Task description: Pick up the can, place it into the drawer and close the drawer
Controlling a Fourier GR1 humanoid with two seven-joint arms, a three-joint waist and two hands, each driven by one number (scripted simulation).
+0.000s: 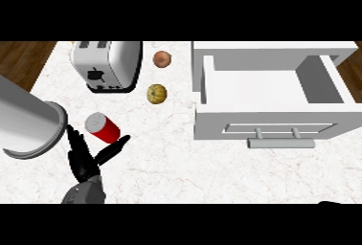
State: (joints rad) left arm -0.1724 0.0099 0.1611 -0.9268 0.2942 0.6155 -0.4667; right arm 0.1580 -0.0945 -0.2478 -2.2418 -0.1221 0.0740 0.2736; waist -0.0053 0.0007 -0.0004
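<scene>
left hand (90, 158) open | can (103, 127) between fingers and thumb

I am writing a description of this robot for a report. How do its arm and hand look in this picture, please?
The left hand is black, with long slim fingers and a thumb. Below it is a short dark grey forearm, blocky and plain, without visible cables or markings. At the lower right edge only a small black tip shows; it cannot be identified.
</scene>
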